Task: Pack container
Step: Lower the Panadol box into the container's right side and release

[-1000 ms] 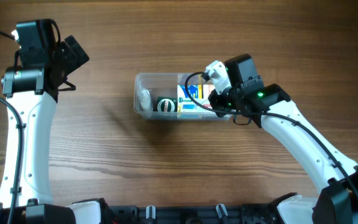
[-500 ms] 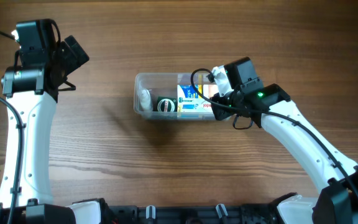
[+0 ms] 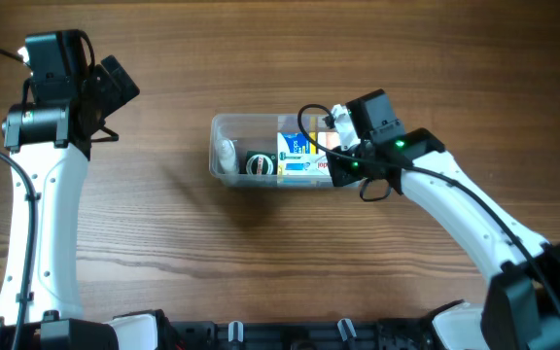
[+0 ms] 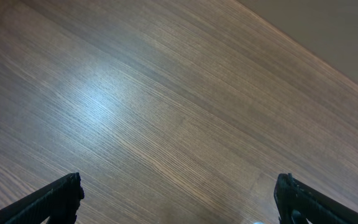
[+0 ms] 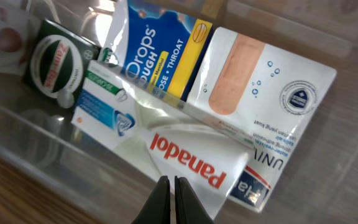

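The container (image 3: 224,131), a clear plastic tub, lies at the table's middle with small boxes packed in its right half. In the right wrist view a white Panadol box (image 5: 188,158) lies on a plaster box (image 5: 260,93), beside a blue cough-drops box (image 5: 157,53) and a green-labelled pack (image 5: 55,62). My right gripper (image 5: 168,182) is shut with nothing between its fingers, its tips just above the Panadol box's near edge, inside the container's right end (image 3: 343,175). My left gripper (image 4: 178,194) hangs open over bare wood at the far left (image 3: 115,83), well away from the container.
A white bottle (image 3: 226,153) and a square dark-green box (image 3: 259,163) sit in the container's left half. The near container wall (image 5: 39,140) runs across below the boxes. Bare wooden table (image 3: 163,243) surrounds the tub.
My right wrist has shifted slightly left and lower over the container's right end. The left arm has not moved.
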Motion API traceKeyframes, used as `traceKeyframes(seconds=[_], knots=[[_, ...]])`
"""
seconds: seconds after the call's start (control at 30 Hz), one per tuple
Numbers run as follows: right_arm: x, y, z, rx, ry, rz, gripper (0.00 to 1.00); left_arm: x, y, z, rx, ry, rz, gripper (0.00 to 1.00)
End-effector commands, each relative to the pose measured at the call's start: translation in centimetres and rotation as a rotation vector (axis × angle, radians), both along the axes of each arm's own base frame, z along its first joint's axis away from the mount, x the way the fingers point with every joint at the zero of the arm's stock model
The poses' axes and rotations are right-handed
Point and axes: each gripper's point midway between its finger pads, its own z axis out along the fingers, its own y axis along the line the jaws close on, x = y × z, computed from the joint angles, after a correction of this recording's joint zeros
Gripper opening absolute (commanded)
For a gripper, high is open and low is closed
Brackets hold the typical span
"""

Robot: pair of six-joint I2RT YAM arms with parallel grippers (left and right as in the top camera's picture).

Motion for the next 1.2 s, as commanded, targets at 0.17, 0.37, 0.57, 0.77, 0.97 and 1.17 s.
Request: traceKeyframes(seconds=[0.17, 0.37, 0.57, 0.77, 0.97, 1.17], knots=[[0.9, 1.1, -1.4, 0.025, 0.025, -0.002, 0.04, 0.0, 0.4, 0.5, 0.014, -0.010, 0.008, 1.00], [0.8, 1.0, -2.8, 0.011, 0.056, -0.002, 0.04, 0.0, 0.4, 0.5, 0.014, -0.010, 0.008, 1.00], [1.0, 1.1, -3.7, 0.006, 0.066, -0.001, 0.04, 0.0, 0.4, 0.5, 0.014, -0.010, 0.008, 1.00], [1.2, 1.2, -2.8, 0.016, 0.045, -0.001, 0.04, 0.0, 0.4, 0.5, 0.014, -0.010, 0.008, 1.00], [1.4, 1.3, -0.8, 0.037, -0.002, 0.000, 0.04, 0.0, 0.4, 0.5, 0.014, -0.010, 0.008, 1.00], [1.6, 1.4, 3.5, 0.085, -0.112, 0.003, 0.05, 0.0, 0.4, 0.5, 0.014, -0.010, 0.008, 1.00]])
